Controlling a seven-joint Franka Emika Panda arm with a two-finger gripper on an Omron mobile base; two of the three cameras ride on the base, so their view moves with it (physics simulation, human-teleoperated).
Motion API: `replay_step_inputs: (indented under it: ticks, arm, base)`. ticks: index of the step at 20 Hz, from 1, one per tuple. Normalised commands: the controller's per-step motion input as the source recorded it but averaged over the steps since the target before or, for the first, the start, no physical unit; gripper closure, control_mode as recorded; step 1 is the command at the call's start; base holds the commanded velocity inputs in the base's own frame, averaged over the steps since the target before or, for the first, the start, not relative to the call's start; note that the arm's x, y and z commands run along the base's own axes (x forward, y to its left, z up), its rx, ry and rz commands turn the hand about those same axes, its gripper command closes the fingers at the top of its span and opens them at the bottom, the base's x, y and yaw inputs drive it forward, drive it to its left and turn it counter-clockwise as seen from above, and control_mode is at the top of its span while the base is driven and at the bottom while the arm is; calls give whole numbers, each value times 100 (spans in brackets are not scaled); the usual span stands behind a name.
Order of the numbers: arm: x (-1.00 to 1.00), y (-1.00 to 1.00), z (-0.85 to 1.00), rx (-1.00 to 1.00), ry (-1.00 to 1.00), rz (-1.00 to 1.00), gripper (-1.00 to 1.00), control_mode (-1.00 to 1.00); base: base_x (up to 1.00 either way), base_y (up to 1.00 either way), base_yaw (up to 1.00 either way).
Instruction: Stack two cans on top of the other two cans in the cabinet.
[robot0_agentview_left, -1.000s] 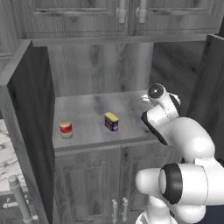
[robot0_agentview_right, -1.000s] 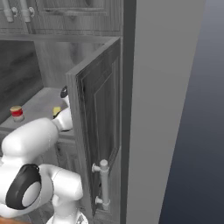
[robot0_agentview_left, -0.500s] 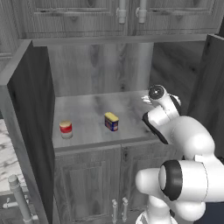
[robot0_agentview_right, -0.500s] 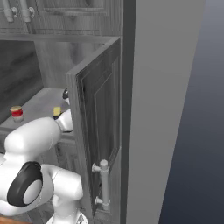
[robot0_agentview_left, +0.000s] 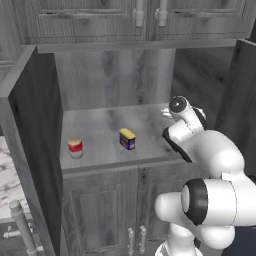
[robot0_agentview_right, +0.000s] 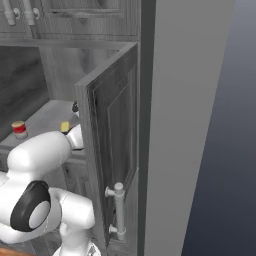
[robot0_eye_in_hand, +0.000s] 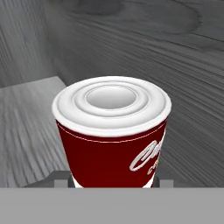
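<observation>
Red can (robot0_eye_in_hand: 111, 135) with its white top fills the middle of the hand view, sitting right at the base of the tool, whose finger tips are hidden low at either side of it. The tool looks closed part-way around this can, though the contact itself is out of sight, so I judge it held rather than see it. In the left base view the arm's wrist reaches into the cabinet (robot0_agentview_left: 30, 125) recess at about 3 o'clock of the shelf, and the can is screened there by the wrist.

On the shelf, the pale can with the red top (robot0_agentview_left: 75, 148) stands at 9 o'clock, near the front edge; the blue can with the yellow top (robot0_agentview_left: 127, 139) stands near the middle, well apart from it. The right base view shows both past the open door (robot0_agentview_right: 112, 150).

Step in hand: carrying the first can to its stacking place. Next, the move calls for swinging toward 9 o'clock, keeping the can upright, centring it over the red top, then lowering before letting go.
</observation>
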Motion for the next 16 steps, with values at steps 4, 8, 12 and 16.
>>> replay_step_inputs:
  ticks: [4, 8, 12, 16]
  arm:
    - [0, -1, -18, 0, 2, 0, 100, -100]
    - [-1, -1, -20, 0, 0, -1, -100, -100]
    - [0, -2, -12, 0, 0, -1, -100, -100]
    - [-9, -5, -9, 0, 0, -5, -100, -100]
  base:
    - [0, 0, 0]
    - [0, 0, 0]
    - [0, 0, 0]
    - [0, 0, 0]
